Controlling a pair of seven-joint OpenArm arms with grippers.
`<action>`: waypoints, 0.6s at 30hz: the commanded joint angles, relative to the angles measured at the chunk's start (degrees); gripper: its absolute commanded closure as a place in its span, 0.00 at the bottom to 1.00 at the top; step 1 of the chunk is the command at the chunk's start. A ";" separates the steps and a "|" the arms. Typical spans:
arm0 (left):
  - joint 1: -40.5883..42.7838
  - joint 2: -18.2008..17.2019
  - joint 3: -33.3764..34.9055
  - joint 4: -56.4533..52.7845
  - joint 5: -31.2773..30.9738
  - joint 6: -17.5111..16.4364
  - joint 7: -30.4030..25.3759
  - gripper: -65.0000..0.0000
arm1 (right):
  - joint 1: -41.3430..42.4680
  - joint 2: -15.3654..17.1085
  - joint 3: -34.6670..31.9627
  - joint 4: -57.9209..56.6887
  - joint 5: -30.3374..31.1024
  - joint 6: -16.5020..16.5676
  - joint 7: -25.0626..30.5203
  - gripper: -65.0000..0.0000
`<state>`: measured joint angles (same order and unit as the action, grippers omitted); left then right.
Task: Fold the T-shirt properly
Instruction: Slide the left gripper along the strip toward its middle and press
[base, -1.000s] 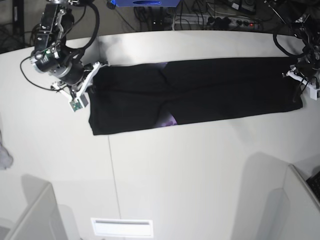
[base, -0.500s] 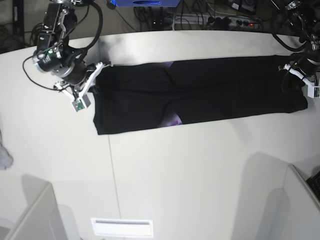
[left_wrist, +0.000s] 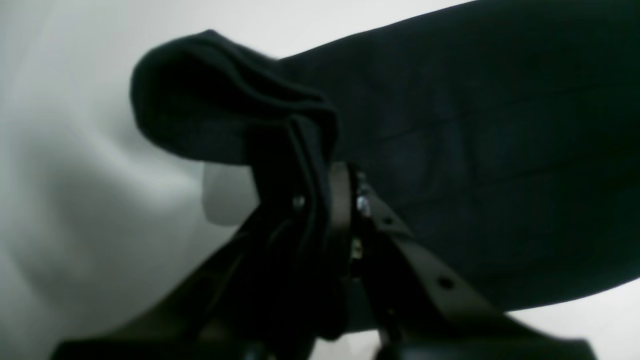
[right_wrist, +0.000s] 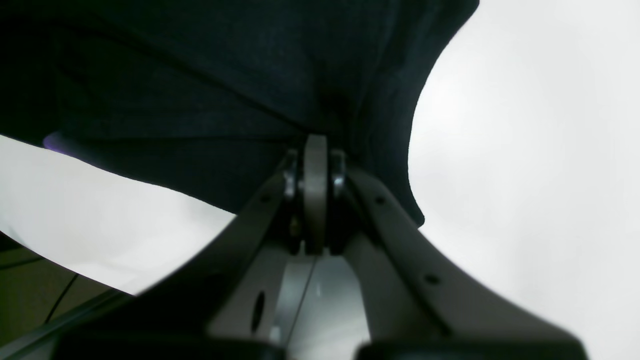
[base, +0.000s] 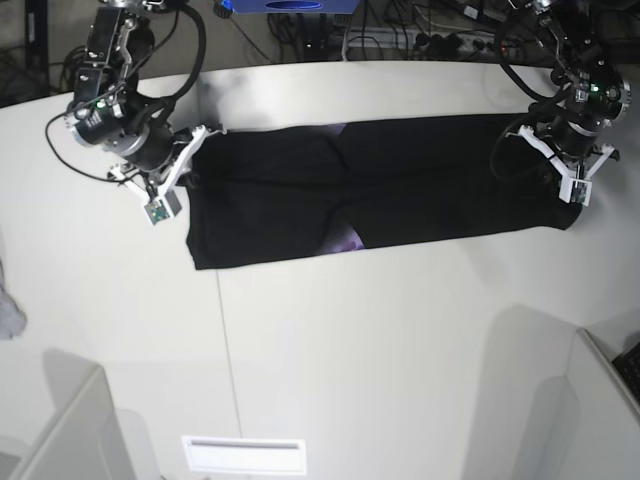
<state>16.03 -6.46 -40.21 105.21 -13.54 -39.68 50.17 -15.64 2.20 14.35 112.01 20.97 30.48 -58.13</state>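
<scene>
While the T-shirt (base: 380, 190) lies stretched as a long band across the table (base: 380, 340), the left gripper (left_wrist: 320, 165) pinches one short end and the right gripper (right_wrist: 316, 145) the other, both clamped on cloth. Carrying the ends level and together should keep the fold square; uneven travel would likely skew the edges.

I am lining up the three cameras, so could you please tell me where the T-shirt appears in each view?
Base: the T-shirt lies as a long black band across the table's far half, between both arms.
Left wrist: it fills the upper right, a bunched edge pinched in the left gripper.
Right wrist: it covers the upper left, clamped by the right gripper.
Shared landmark: the white table.
</scene>
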 joint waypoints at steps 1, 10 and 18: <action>-0.34 -0.09 0.87 1.39 0.05 -0.32 -1.16 1.00 | 0.39 0.31 0.20 0.83 0.79 -0.02 1.21 1.00; -0.69 1.93 6.49 1.65 1.98 -0.32 -1.07 1.00 | 0.39 0.31 0.20 0.83 0.79 -0.02 1.21 1.00; -0.78 2.81 10.62 1.74 1.36 -0.32 -1.07 1.00 | 0.39 0.31 0.20 0.74 0.70 -0.02 1.21 1.00</action>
<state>15.55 -3.22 -29.54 105.67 -10.96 -39.68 50.22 -15.75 2.20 14.39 112.01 20.95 30.48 -58.13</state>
